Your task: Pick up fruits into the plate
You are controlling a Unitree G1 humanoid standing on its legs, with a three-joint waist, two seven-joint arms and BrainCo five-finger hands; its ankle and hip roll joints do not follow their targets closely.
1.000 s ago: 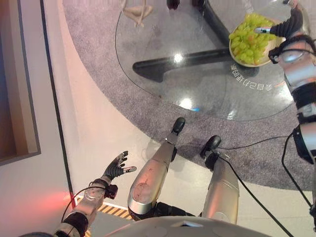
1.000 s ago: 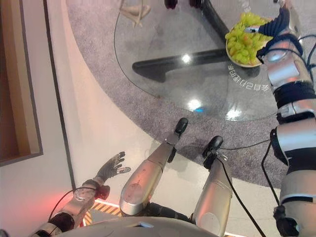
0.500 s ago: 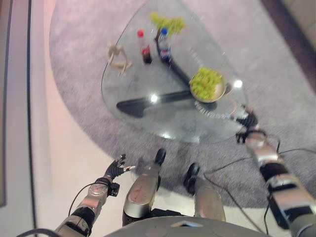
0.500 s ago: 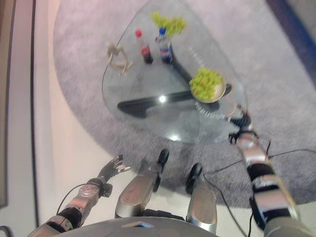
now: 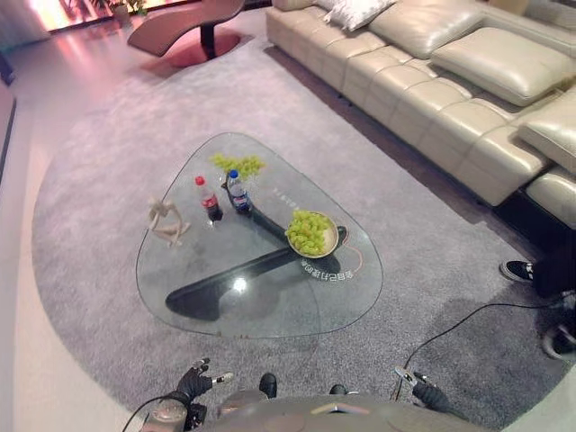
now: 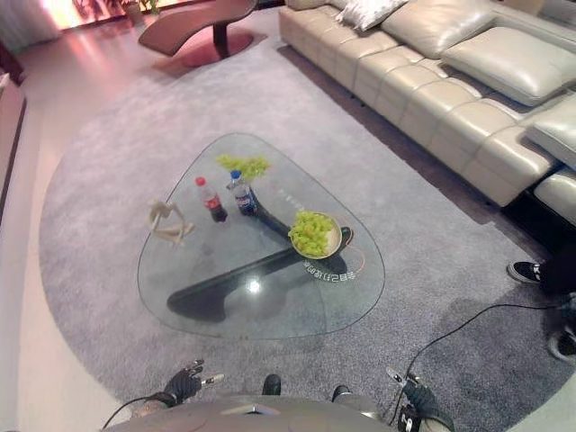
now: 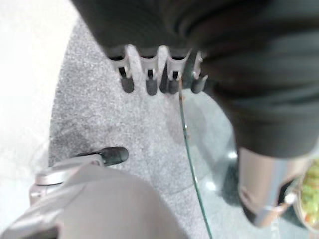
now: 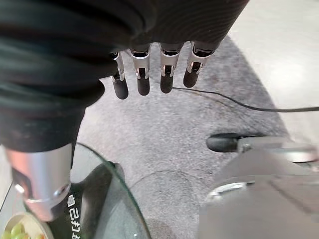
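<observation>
A plate [image 5: 335, 243] heaped with green grapes [image 5: 308, 231] stands on the right side of the glass coffee table [image 5: 216, 306]. A second bunch of green grapes [image 5: 238, 164] lies loose on the table's far end. Both hands hang low, well short of the table. My left hand [image 5: 193, 382] shows at the lower left, its fingers [image 7: 149, 82] straight and holding nothing. At the lower right my right hand [image 5: 417, 390] is also open, fingers [image 8: 143, 79] spread above the rug. The plate's edge with grapes [image 8: 15, 231] peeks into the right wrist view.
Two small bottles [image 5: 210, 199] [image 5: 238, 191] and a wooden figurine [image 5: 166, 222] stand on the table's left half. A beige sofa [image 5: 450, 90] runs along the right. A person's shoe [image 5: 517, 270] rests on the grey rug [image 5: 99, 225]. A low lounge chair [image 5: 184, 20] sits far back.
The whole picture has shifted: the camera has risen and pulled back, taking in the full table and the sofa. My right hand has left the plate and dropped low beside me.
</observation>
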